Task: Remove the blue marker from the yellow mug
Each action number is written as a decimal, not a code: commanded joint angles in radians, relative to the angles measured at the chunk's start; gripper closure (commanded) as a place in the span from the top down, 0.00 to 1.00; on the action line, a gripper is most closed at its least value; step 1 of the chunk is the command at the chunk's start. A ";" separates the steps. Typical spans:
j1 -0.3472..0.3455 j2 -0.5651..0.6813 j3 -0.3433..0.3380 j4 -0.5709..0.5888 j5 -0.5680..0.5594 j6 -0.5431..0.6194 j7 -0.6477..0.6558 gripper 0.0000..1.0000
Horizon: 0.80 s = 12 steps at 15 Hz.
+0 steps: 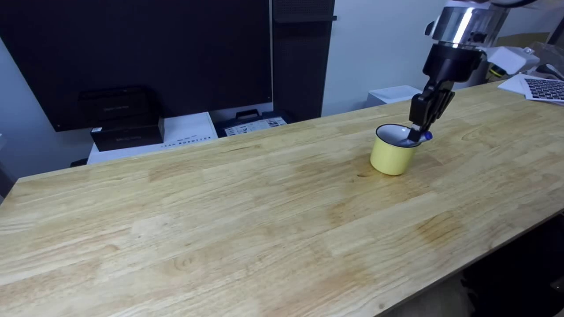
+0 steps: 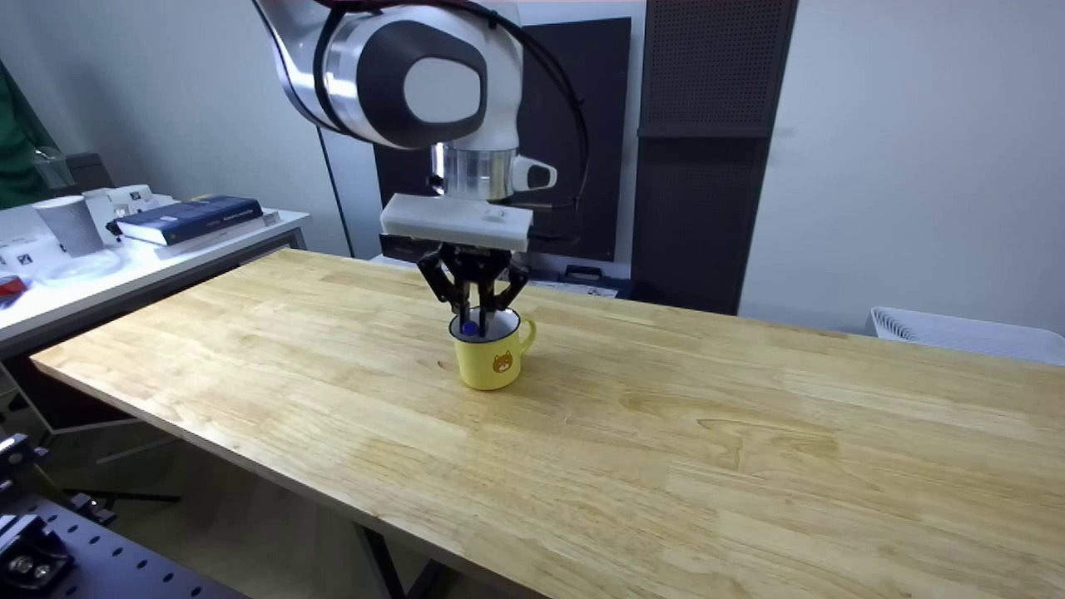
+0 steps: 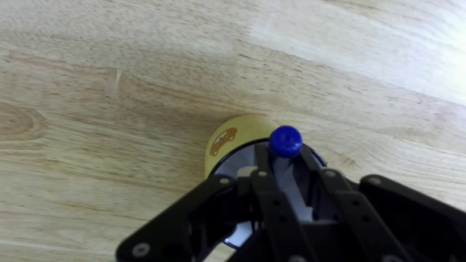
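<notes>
Blue marker [image 3: 285, 141] leans toward wrist-view one o'clock in yellow mug [image 3: 247, 129], gripper [image 3: 284, 150] narrowly astride, hold unclear; likely grasping, lift next

Yellow mug [image 2: 478, 368] — upright, dark-rimmed; blue marker [image 3: 285, 143] — tilted inside, blue end protruding.

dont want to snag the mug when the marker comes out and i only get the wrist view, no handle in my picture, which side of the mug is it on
Observer: In an exterior view, the handle is on the right side of the yellow mug, to the right of the printed animal face.
Operator: ok, and for once the blue marker is out, is there anything else on the table that my view misses
Observer: Yes, a keyboard, near the right edge of an exterior view, lies on it apart from the mug.
</notes>
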 commanded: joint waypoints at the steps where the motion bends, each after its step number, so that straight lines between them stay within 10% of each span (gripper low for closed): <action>1: -0.019 -0.082 0.020 -0.044 0.033 -0.012 0.019 0.05; 12: 0.057 -0.500 -0.100 -0.214 0.026 -0.133 0.169 0.05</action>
